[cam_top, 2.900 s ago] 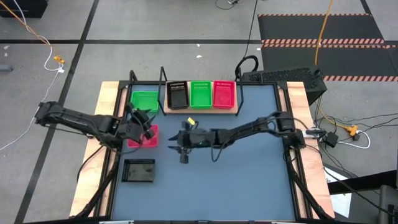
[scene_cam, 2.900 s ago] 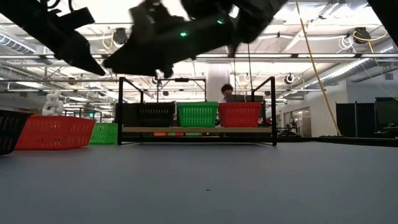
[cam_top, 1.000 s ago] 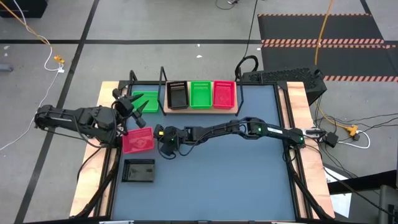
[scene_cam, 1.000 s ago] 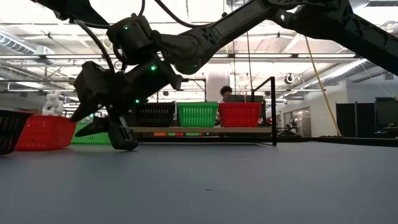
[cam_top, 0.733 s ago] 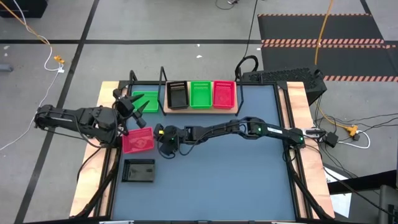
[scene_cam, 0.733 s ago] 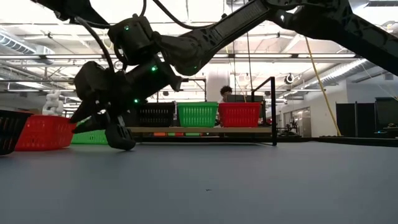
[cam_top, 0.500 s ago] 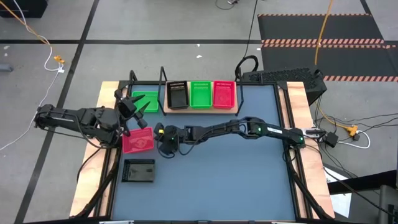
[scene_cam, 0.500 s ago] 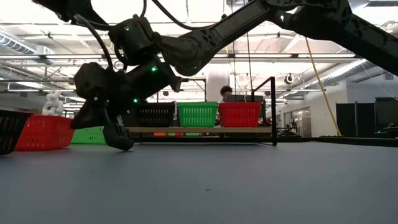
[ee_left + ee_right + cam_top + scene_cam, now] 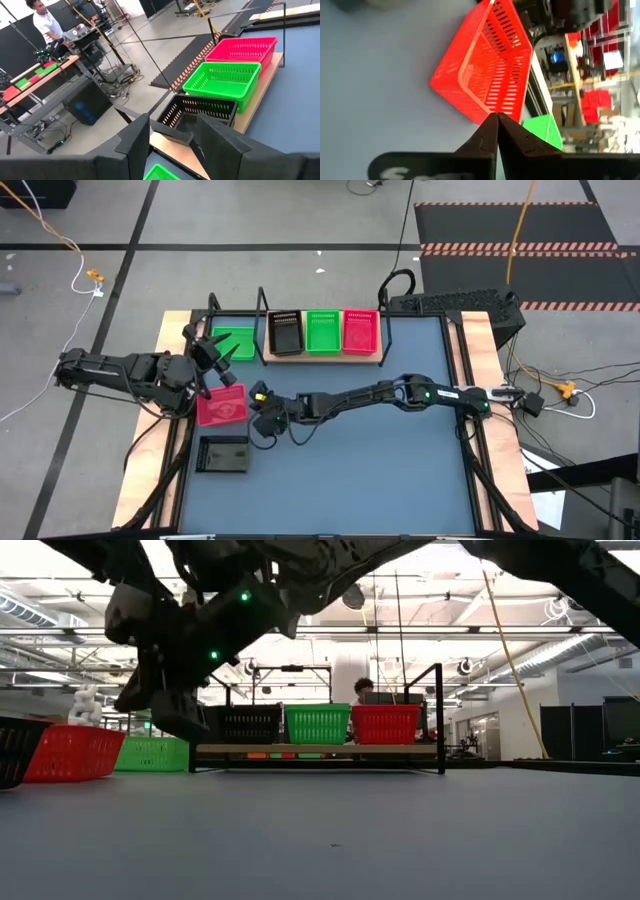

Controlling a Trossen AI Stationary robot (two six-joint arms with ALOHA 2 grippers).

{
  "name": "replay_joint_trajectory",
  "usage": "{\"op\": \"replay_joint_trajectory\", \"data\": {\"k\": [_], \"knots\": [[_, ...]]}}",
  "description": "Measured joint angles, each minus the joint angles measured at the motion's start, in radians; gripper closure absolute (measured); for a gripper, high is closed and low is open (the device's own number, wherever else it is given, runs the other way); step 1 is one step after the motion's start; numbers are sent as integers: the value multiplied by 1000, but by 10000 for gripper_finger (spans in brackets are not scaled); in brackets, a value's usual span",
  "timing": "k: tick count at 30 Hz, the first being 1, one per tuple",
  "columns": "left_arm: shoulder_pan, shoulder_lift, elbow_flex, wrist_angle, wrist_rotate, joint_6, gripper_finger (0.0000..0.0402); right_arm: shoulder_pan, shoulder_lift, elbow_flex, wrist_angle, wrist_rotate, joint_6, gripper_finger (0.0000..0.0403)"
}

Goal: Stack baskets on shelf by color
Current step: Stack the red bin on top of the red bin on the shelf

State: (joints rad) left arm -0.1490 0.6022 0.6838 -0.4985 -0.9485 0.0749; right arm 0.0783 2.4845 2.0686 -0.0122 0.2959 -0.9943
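No text, label, brand or number can be read anywhere.

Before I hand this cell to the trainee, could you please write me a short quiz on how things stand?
1. True or false: the shelf holds one black basket, one green basket and one pink basket.
2. How does the right tool stand? A: shut and empty. B: wide open. C: shut on a basket.
3. How many baskets lie on the table off the shelf?

Key
1. True.
2. A. The left tool waits open at the table's left side.
3. Three: the loose green basket, the loose pink basket and the loose black basket.
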Motion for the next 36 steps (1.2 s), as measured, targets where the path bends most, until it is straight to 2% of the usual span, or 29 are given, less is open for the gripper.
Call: {"op": "replay_joint_trajectory", "data": {"k": [6, 10, 15, 19, 23, 29, 36], "knots": [[0, 0, 0, 6, -2, -9, 234, -51, 1, -1, 8, -130, -46, 373], [0, 0, 0, 23, -2, -9, 234, -87, 8, 0, 6, -252, -111, 326], [0, 0, 0, 30, -2, -6, 234, -95, 24, -1, 66, -293, -289, 259], [4, 0, 0, 47, -2, 3, 234, -90, 35, 1, 192, -373, -326, 223], [5, 0, 0, 78, -1, 8, 234, -88, 47, 1, 198, -400, -335, 217], [4, 0, 0, 91, 1, 22, 234, -92, 68, 1, 106, -348, -404, 222], [5, 0, 0, 102, 1, 46, 234, -90, 90, 1, 132, -376, -424, 222]]}}
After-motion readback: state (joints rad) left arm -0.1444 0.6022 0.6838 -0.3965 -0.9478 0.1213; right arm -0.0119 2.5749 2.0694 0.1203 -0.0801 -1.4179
